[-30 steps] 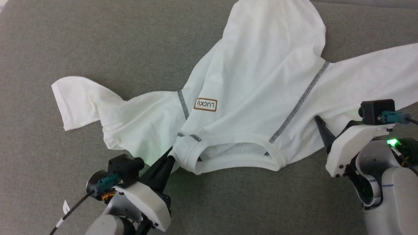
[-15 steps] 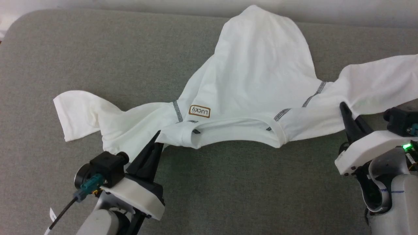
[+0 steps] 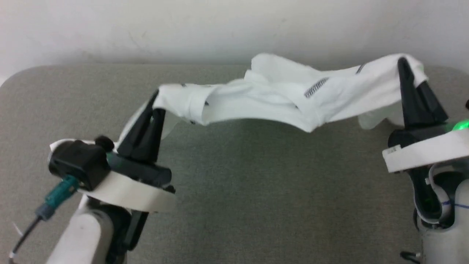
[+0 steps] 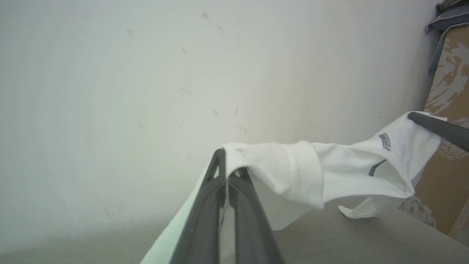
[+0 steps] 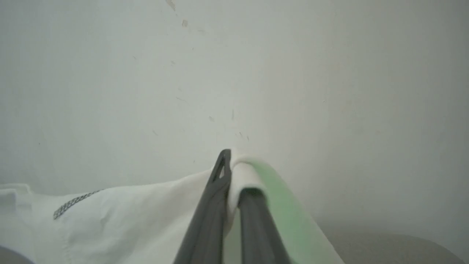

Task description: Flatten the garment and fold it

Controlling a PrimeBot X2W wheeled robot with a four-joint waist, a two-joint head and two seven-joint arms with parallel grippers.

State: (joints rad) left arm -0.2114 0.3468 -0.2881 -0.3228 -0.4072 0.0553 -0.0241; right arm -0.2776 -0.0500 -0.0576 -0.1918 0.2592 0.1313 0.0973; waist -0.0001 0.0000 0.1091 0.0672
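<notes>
Hanging in the air between two grip points, the garment (image 3: pixel 278 99) runs across the head view as a bunched white band. It sags a little at mid-span, and its near edge is raised off the grey padded surface (image 3: pixel 256 190) below. Dark grey dashed stitching (image 3: pixel 317 87) shows on the right half of the span. The left wrist view shows a small trailing corner low down near the surface; contact there cannot be confirmed. The left gripper (image 3: pixel 157 104) is closed on the left end of the garment: cloth is pinched between its two dark fingers, which meet at the tips, and more fabric drapes down beside them. The right gripper (image 3: pixel 405 69) is closed on the right end, held somewhat higher. The right wrist view shows fabric nipped between the fingers and folded over one fingertip. A green light (image 3: pixel 460 126) glows on the right wrist housing, and the cloth next to that gripper carries a green tint. A pale wall (image 3: pixel 146 29) stands behind the surface. A brown patterned panel (image 4: pixel 449 91) occupies the right edge of the left wrist view.
</notes>
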